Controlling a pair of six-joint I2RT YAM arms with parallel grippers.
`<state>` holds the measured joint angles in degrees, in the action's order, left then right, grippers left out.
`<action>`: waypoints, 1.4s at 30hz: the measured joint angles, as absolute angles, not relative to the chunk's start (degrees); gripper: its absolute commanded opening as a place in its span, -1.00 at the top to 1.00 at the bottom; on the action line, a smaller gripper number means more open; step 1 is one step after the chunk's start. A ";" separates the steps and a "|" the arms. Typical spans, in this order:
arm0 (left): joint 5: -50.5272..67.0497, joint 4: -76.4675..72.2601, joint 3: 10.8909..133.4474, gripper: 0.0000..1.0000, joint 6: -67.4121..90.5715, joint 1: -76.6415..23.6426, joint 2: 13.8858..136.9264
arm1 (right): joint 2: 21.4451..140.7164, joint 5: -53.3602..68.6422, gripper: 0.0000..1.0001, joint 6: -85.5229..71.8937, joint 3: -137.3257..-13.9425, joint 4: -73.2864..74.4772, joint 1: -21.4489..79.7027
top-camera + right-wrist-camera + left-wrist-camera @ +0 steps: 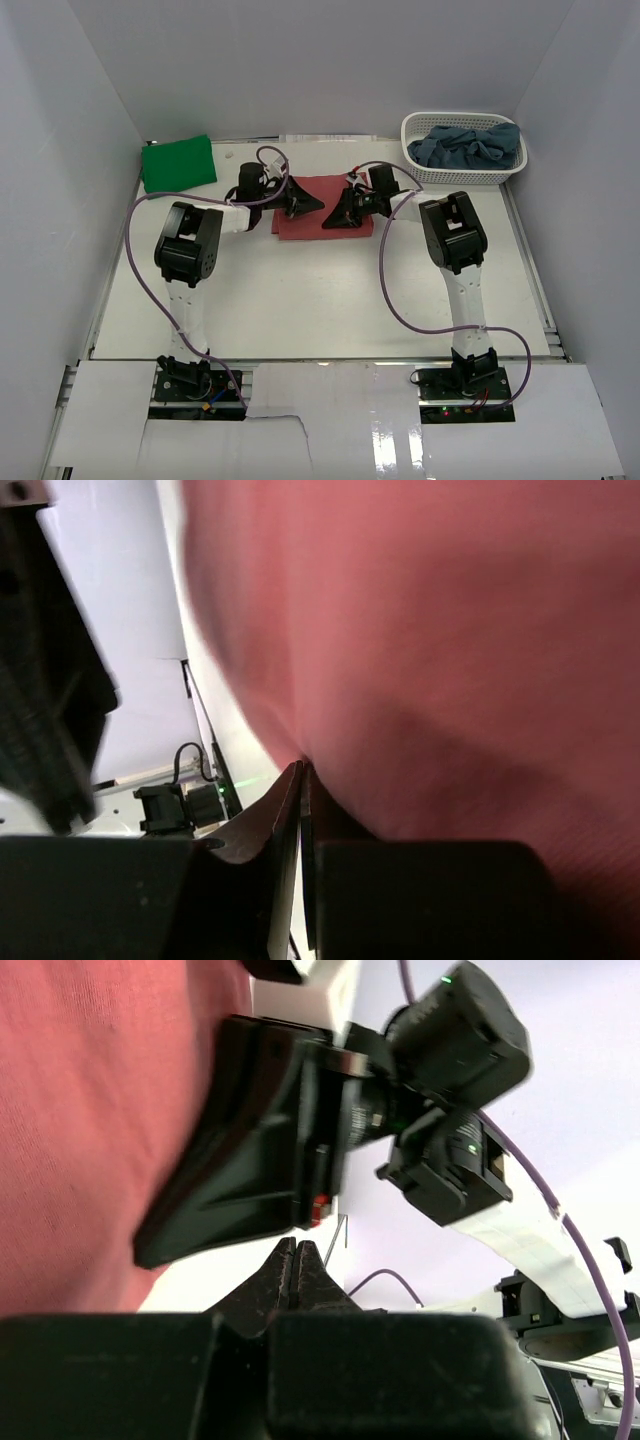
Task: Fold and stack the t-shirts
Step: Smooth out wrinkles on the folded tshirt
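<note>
The salmon-red t-shirt (298,228) lies folded into a flat, smooth rectangle at the far middle of the white surface (300,300), under the left gripper (295,1252) and right gripper (302,772), both jaws clenched, any pinched cloth impossible to tell.

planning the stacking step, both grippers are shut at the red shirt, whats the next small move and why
Probably open the left gripper and work it under the edge of the red shirt. That shirt already lies folded, the green shirt lies folded at far left, and the left gripper is shut on nothing, so it cannot lift yet.
</note>
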<state>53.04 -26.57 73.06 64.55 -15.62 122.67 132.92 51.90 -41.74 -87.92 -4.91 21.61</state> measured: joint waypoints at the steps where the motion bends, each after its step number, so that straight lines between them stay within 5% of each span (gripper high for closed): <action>1: 53.10 -26.59 72.90 1.00 64.51 -15.79 122.67 | 133.64 51.70 0.85 -41.67 -87.92 -4.67 21.61; 19: 51.64 -20.40 73.67 1.00 58.67 -15.88 125.38 | 133.78 51.42 0.85 -40.84 -88.36 -2.37 21.61; 42: 51.70 -19.75 73.60 1.00 56.97 -15.73 130.72 | 118.83 36.91 0.85 -31.24 -91.35 15.07 17.87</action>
